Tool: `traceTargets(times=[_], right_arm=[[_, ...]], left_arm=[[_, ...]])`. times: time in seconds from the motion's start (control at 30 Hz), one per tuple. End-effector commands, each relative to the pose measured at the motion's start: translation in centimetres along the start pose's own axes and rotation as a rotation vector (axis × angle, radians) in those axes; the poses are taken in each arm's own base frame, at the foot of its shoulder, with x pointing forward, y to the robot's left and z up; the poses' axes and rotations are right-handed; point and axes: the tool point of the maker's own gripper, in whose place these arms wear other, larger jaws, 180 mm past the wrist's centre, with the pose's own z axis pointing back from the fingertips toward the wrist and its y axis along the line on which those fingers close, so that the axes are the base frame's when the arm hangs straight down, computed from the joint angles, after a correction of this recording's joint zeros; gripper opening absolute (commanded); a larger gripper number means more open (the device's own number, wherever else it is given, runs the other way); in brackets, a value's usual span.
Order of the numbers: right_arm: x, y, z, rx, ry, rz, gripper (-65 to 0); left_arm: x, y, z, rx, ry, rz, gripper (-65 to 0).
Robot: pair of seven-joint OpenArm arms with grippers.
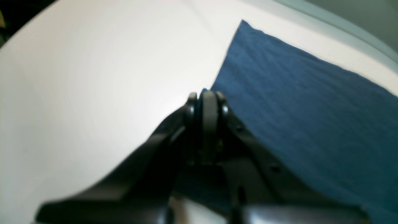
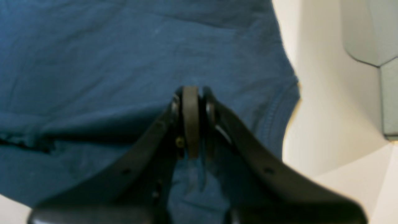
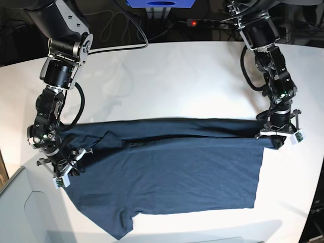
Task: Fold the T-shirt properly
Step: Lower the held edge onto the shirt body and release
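Pinching a corner of the T-shirt [image 3: 172,172] at the right edge of the base view, the left end effector [image 3: 277,139] is clamped on the fabric; the right end effector [image 3: 65,164], at the left edge, is clamped on the cloth near a sleeve. The shirt lies spread over the lower middle of the white table [image 3: 172,81], with a folded band along its upper edge. Cables and a blue box [image 3: 159,3] sit beyond the table's far rim. The right wrist view shows a stitched sleeve hem [image 2: 276,109]; the left wrist view shows flat cloth and a pointed corner [image 1: 243,21].
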Motion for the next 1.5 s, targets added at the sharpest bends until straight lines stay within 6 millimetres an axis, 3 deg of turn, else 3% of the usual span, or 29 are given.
traceTargets(times=[0.0, 0.37, 0.47, 0.57, 0.67, 0.87, 1.0, 1.23, 1.47], right_arm=[[2.6, -1.0, 0.4, -0.018, -0.069, 0.014, -64.9], [2.3, -1.0, 0.4, -0.017, -0.056, 0.014, -63.9], [2.3, -0.8, 0.3, -0.013, -0.05, 0.022, -52.9], [2.1, -0.8, 0.5, -0.016, -0.05, 0.023, -35.0], [2.7, -1.2, 1.2, -0.032, -0.074, 0.032, -24.3], [2.1, -1.1, 3.6, -0.071, -0.097, 0.084, -23.5], [0.4, -0.5, 5.3, -0.085, -0.086, 0.116, -23.5], [-2.0, 0.1, 6.7, -0.09, -0.052, 0.138, -23.5], [-2.7, -0.6, 7.2, -0.101, -0.032, 0.152, -23.5]], left_arm=[[2.1, -0.3, -0.5, -0.007, -0.059, 0.002, -65.0], [2.1, -0.4, -1.5, -0.003, -0.05, 0.026, -65.0], [2.1, -0.4, -1.5, 0.0, -0.049, 0.027, -62.7], [2.0, -0.3, -1.5, 0.001, -0.046, 0.026, -47.7], [2.1, -0.4, -1.3, -0.004, -0.052, 0.019, -37.9], [2.1, 0.2, 0.4, -0.001, -0.068, -0.007, -37.1], [0.4, 1.2, 1.3, 0.012, -0.038, -0.025, -37.0], [-3.7, 2.2, 0.6, 0.036, 0.066, -0.001, -37.0], [-5.4, 2.3, -0.1, 0.045, 0.112, 0.026, -37.0]])
